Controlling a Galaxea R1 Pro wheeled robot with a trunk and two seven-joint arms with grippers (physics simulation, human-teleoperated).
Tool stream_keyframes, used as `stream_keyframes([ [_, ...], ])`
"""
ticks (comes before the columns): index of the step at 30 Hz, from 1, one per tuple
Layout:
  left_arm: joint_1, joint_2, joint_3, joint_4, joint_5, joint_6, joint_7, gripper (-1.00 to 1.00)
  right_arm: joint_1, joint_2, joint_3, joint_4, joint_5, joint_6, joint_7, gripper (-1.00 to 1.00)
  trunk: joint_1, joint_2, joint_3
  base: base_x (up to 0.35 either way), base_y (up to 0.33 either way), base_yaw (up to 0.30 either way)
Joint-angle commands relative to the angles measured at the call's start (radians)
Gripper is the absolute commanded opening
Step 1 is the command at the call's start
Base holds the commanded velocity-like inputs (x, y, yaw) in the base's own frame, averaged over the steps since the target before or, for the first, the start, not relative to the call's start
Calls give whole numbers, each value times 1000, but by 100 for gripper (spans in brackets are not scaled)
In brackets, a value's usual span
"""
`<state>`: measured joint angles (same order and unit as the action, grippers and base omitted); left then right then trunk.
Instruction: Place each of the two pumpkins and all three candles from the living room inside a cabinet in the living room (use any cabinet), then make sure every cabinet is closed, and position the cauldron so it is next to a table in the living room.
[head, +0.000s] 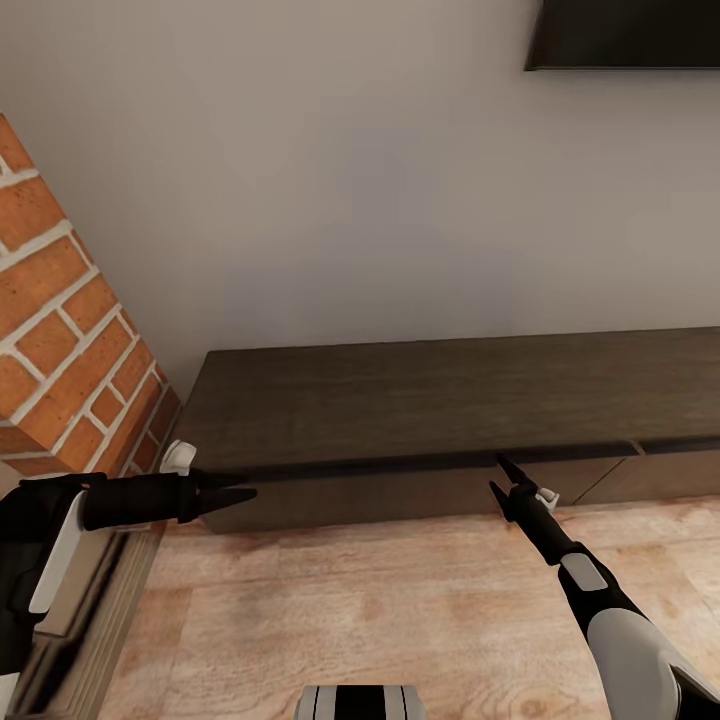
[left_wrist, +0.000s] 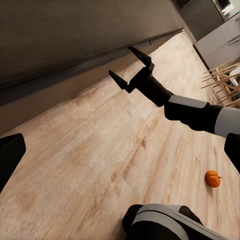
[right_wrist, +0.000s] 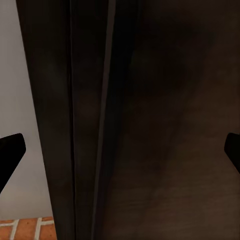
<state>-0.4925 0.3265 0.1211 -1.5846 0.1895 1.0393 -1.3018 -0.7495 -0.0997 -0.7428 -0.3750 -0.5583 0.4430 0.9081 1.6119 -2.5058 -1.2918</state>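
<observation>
Right pincer (head: 503, 475) spread open, empty, tips just under the cabinet (head: 450, 400) top lip at 12 o'clock. Cabinet's long axis ran 9 to 3. Left pincer (head: 235, 493) open, empty, farther along. Pumpkin (left_wrist: 213, 178) on floor (head: 350, 600) behind.

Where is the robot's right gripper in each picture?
Head view: the right gripper sits right of centre, its fingers open at the cabinet front's top edge.
Left wrist view: it is near the top middle, fingers spread, by the cabinet.
Right wrist view: its dark fingertips show at both side edges.
Shared landmark: the dark wooden cabinet.
</observation>
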Motion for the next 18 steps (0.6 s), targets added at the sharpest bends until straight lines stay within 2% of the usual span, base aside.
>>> stream_keyframes([
  [1, 0, 0, 0, 0, 2, 8, -3, 100, -1, 0, -3, 1, -5, 8, 2, 100, 0, 0, -1, 0, 0, 0],
  [18, 0, 0, 0, 0, 2, 8, -24, 100, -1, 0, -2, 2, -5, 8, 0, 100, 0, 0, -1, 26, 6, 0],
])
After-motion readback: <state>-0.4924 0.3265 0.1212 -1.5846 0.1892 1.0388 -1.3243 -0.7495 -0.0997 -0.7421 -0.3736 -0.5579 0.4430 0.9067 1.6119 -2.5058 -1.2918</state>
